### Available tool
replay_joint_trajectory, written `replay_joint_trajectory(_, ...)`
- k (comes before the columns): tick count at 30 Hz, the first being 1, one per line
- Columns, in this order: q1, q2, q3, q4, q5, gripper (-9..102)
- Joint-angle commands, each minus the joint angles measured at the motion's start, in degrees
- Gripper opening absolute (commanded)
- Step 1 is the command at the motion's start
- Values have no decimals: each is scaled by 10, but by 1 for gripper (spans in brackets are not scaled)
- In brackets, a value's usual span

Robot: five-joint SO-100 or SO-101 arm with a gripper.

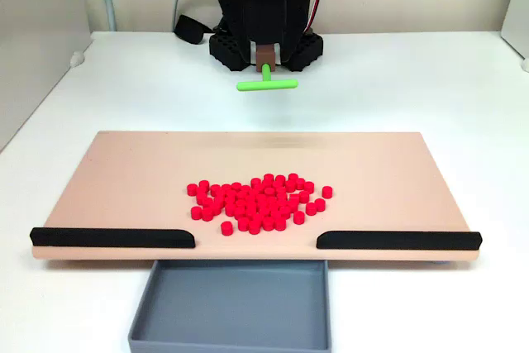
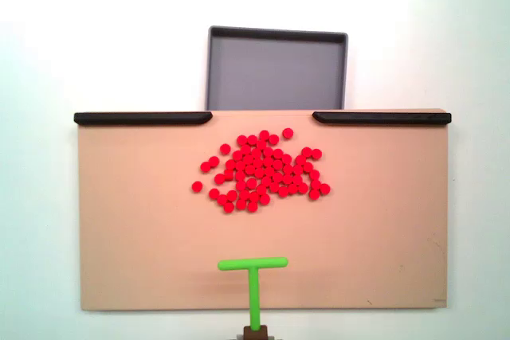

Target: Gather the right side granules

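Not yet sweeping: end effector [image 2: 255, 332] clamped on green stick [image 2: 253, 276], short of granules [image 2: 261, 169] mid-board [image 2: 143, 260]; next, push rightmost inward.

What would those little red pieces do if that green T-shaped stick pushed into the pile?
The granules look like small, loose cylinders, so they would probably slide and scatter rather than move as one clump. Any tipped on their sides might roll. The board looks smooth, so a light push from the green stick should shift them easily.
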Motion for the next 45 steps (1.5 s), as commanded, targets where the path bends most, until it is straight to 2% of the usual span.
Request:
replay_joint_trajectory(1, 12, -14, -19, -6, -20, 0)
replay_joint_trajectory(45, 16, -18, -19, -6, -10, 0)
